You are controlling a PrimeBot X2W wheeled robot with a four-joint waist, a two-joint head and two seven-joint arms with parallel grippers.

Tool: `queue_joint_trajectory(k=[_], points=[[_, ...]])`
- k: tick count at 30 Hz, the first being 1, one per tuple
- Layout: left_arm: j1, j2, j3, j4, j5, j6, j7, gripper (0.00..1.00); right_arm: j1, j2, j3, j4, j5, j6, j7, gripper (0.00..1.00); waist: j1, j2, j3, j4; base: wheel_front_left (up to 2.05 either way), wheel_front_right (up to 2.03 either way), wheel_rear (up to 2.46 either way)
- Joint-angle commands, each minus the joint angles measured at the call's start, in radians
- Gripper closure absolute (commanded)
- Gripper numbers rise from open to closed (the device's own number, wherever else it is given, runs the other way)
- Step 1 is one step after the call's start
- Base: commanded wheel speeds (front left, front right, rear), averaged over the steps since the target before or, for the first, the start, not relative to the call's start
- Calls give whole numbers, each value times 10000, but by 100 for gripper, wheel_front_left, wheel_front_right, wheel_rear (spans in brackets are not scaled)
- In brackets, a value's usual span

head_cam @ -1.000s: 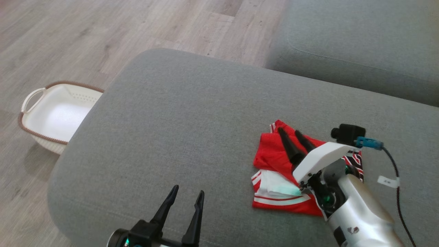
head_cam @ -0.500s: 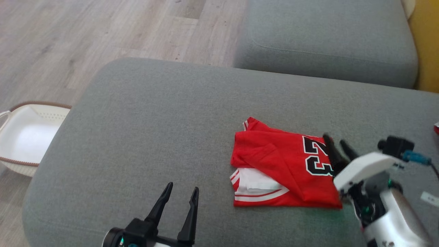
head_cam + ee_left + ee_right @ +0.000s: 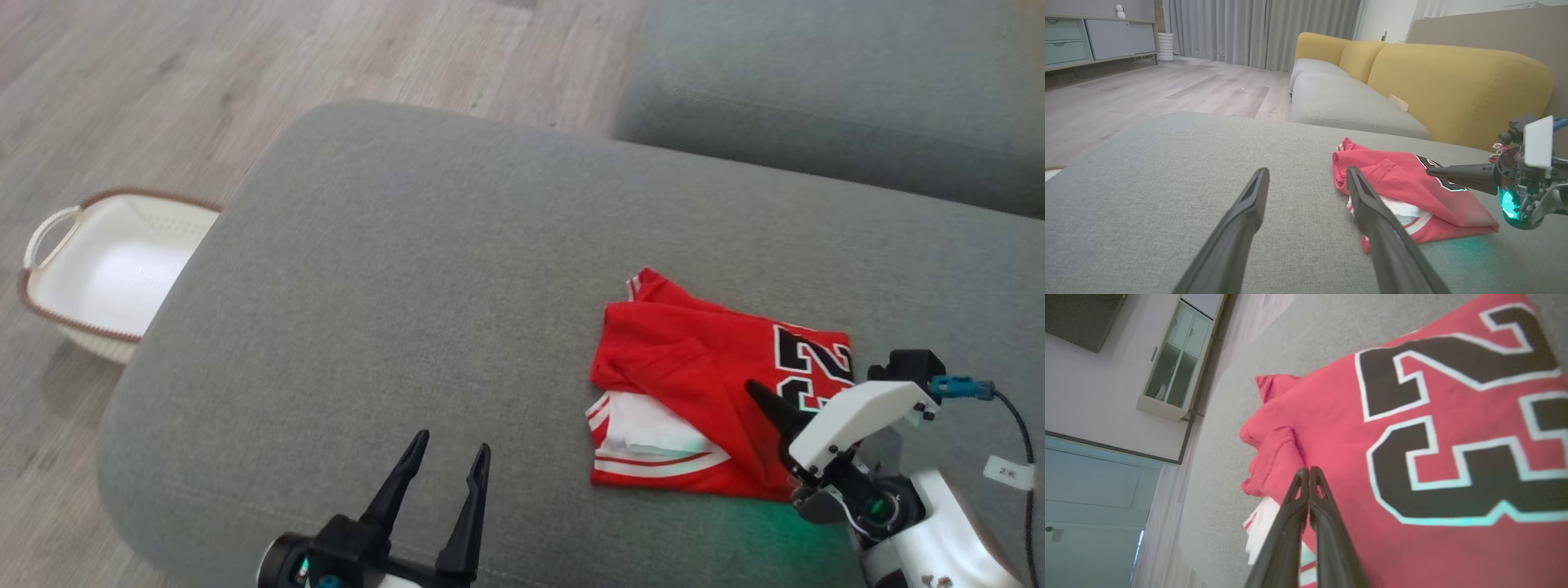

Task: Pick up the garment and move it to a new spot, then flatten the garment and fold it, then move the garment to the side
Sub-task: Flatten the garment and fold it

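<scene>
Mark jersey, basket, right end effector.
jersey [image 3: 702, 376]: head view, red cloth near its middle.
basket [image 3: 122, 278]: head view, bare white bottom inside.
right end effector [image 3: 1306, 470]: right wrist view, the shut fingertips.

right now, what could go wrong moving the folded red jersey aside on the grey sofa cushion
The right gripper is shut with no cloth between its fingers, over the folded red jersey with a black number; a push from there could slide the top layer and spoil the fold.
The white inner layer pokes out at one edge, so dragging may open it.
The left gripper is open and apart; a one-sided lift could let the jersey sag.
</scene>
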Motion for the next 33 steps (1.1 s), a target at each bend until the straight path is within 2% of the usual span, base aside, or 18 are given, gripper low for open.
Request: queue_joint_trajectory(k=[1,7,11,18,23,24,25,26,33], points=[[-612,-114,206,-320,-58,3,-122,0,-703,-183,162,-97,-30,-9,-8,100,0,0,155,165,0,0,0],[-705,-114,202,-294,-56,17,-122,0,-1118,-119,333,945,58,-9,-20,100,0,0,310,277,0,0,0],[-739,-114,254,-246,-22,12,-122,0,-1113,164,684,1110,566,-9,415,100,0,0,289,188,0,0,0],[-675,-114,291,-175,53,-20,-122,0,-319,526,1763,-189,2001,-9,1487,100,0,0,-2,-202,0,0,0],[-577,-114,378,-143,95,-16,-122,0,479,356,2254,-1602,2417,-9,951,100,0,0,-259,-525,0,0,0],[-538,-114,427,-134,101,0,-122,0,623,245,2306,-1851,2363,-9,665,93,0,0,-323,-611,0,0,0],[-492,-114,490,-126,109,21,-122,0,764,117,2342,-2036,2257,-9,337,35,0,0,-383,-710,0,0,0],[-441,-114,558,-116,119,42,-122,0,890,-31,2396,-2190,2106,-9,8,0,0,0,-439,-813,0,0,0],[2,-114,1077,588,250,203,-122,0,1684,-1008,2416,-1897,738,-9,-2138,0,0,0,-847,-1712,0,0,0]])
